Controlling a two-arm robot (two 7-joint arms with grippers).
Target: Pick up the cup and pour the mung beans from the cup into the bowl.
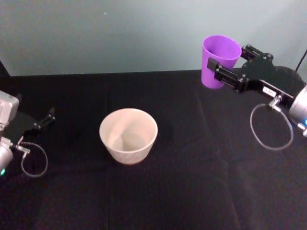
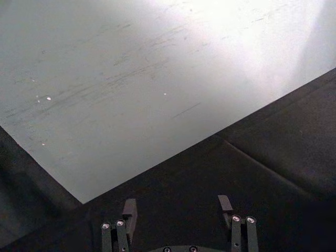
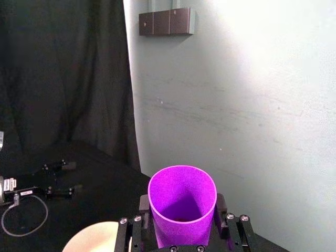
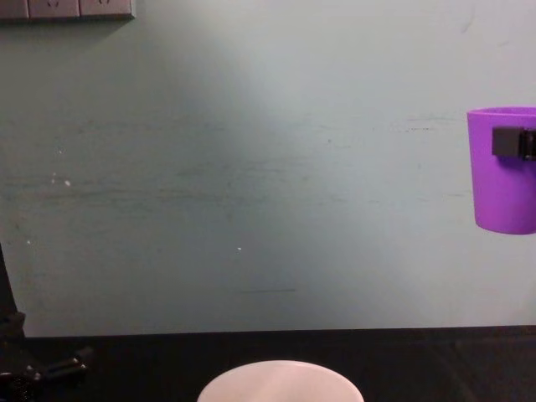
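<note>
The right pincer (image 1: 229, 60) is clamped on the purple cup (image 1: 218, 55), one finger on each side of its wall. It holds the cup upright in the air, off the black surface (image 1: 192, 182). The cup hangs well to the right of the white bowl (image 1: 128, 135) and farther back. Looking down into the cup I see purple walls, and whether beans lie at the bottom I cannot tell. The bowl sits on the surface, its inside pale and bare. The left pincer (image 2: 177, 210) rests at the left edge, fingers apart.
</note>
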